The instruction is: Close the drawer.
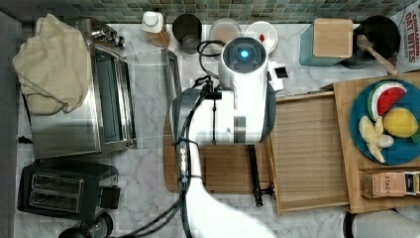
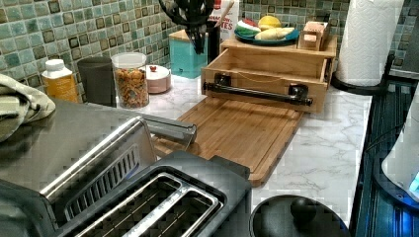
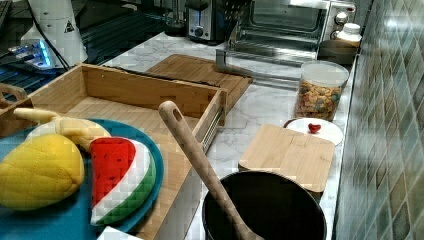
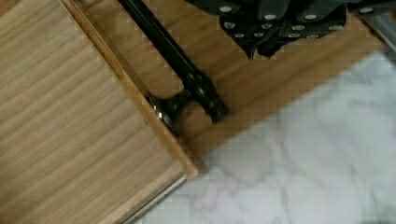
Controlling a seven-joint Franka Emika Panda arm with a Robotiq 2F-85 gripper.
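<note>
You are at the approach step: the drawer (image 1: 307,148) stands pulled well out of its wooden cabinet (image 2: 276,47), and nothing has pushed it yet. In the top view it runs leftward from under the cabinet top that carries the blue plate (image 1: 384,124) of toy fruit, and its front edge overlaps the bamboo cutting board (image 1: 223,173) on the marble counter (image 1: 148,168). In the left view the drawer front faces the camera with its black bar handle (image 2: 257,93) across it, and the tray inside looks empty.

The arm (image 1: 233,99) hangs over the drawer's front edge in the top view, hiding part of the handle. In the wrist view the gripper (image 4: 261,49) sits above the cutting board, just outside the handle and apart from it. Its fingertips appear drawn together with nothing between them, though only the tips show at the frame edge, so treat that as likely rather than sure.

Your next move calls for bringing the tool down in front of the drawer face, on the cutting-board side of the handle, then pressing flat against the front toward the cabinet. Push near the middle of the handle, not at the end bracket (image 4: 163,107) seen in the wrist view, since an off-centre push could skew the drawer on its slides. Keep the travel level and straight until the front meets the cabinet.
</note>
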